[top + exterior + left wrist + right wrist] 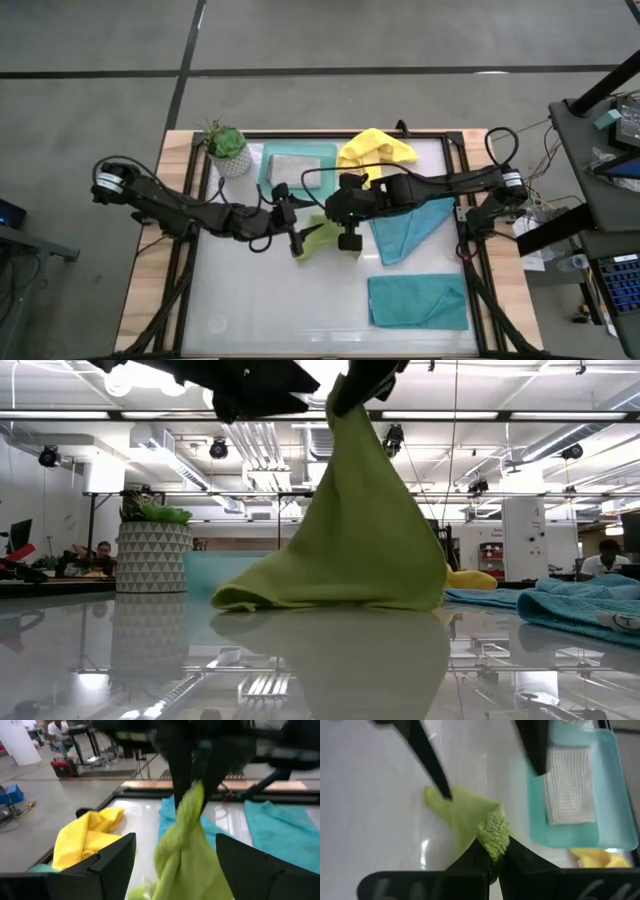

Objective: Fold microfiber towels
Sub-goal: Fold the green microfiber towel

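The lime green towel (pixel 318 238) hangs from my right gripper (pixel 492 856), which is shut on it above the table's middle. My left gripper (pixel 292 220) stands open just left of it, its fingers (pixel 114 862) on either side of the hanging towel (pixel 182 850) without touching it. A yellow towel (pixel 375 150) lies crumpled at the far edge. One teal towel (pixel 410 228) lies spread right of the middle, and another (pixel 418 302) lies folded near the front right. A grey towel (pixel 568 785) lies folded in the mint tray (pixel 300 160). My right gripper pinches a bunched-up part of the lime green towel (pixel 493 831) between its two fingers, coming slanting down from the table's right side. The towel hangs below the fingers like a tent, and its lower edge (pixel 300 600) rests on the table.
A small potted plant (pixel 227 150) stands at the far left, next to the tray. The table's near left part (pixel 260 300) shows bare white surface. People sit at desks in the room beyond the table.
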Controlling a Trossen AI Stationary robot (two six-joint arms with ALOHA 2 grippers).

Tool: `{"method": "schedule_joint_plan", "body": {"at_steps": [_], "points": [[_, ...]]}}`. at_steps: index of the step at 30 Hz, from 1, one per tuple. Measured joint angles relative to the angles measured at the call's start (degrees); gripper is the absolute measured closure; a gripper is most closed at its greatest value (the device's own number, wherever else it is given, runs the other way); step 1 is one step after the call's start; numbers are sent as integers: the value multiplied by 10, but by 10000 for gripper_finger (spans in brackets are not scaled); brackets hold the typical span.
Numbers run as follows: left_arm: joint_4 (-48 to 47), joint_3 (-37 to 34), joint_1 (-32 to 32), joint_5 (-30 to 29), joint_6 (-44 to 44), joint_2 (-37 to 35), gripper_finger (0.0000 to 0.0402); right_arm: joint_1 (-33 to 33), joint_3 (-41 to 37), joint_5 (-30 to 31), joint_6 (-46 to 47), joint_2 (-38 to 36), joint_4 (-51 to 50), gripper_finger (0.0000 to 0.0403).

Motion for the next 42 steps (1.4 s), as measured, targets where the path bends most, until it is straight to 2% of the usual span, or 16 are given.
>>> {"method": "schedule_joint_plan", "body": {"at_steps": [8, 15, 19, 22, 28, 30, 35, 39, 42], "points": [[32, 0, -9, 0, -14, 41, 144, 37, -45, 0, 49, -13, 34, 394], [46, 12, -10, 26, 32, 61, 144, 52, -22, -44, -8, -18, 40, 394], [46, 22, -10, 78, 76, 49, 144, 49, 14, -52, -48, -19, 35, 394], [45, 23, -10, 107, 108, 33, 144, 50, 61, -107, -96, -19, 1, 394], [44, 13, -10, 114, 135, -1, 144, 50, 145, -259, -182, -26, -42, 394], [43, 7, -10, 114, 139, -2, 144, 50, 159, -285, -201, -27, -40, 394], [47, 2, -10, 120, 138, 6, 144, 47, 172, -274, -207, -27, -40, 394], [43, 0, -10, 150, 132, 21, 144, 46, 170, -174, -187, -27, -37, 394], [54, 0, -9, 153, 122, 34, 144, 46, 164, -159, -196, -27, -37, 394]]}}
